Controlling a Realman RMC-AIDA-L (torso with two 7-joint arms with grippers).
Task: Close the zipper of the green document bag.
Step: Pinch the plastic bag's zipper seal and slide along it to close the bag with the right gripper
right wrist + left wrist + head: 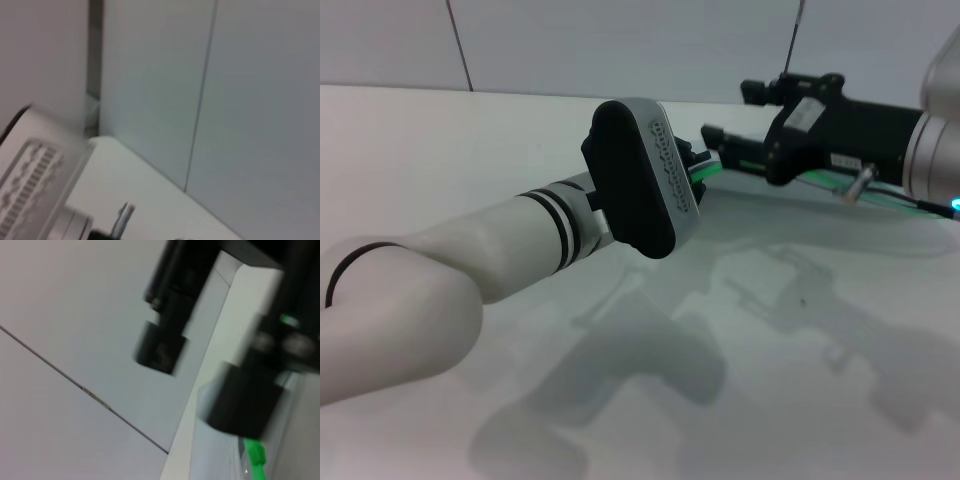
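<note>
Zipper [725,166] sits right between 2 grippers at the table's [470,150] far side

Left gripper [692,165] hides its fingers behind its own wrist housing, so can't tell if it's pinching anything; the green strip pokes out just beside it. Right gripper [715,135] reaches in from the other side, just above the strip, grip open. Green document bag [790,215] stretches, edge lifted, toward the robot's right, looks thin, floppy and slippery, so I'd pin one end and pinch the slider.

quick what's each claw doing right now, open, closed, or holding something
Left claw: at the zipper of the green document bag; state cannot be told.
Right claw: over the zipper's far edge; open.
</note>
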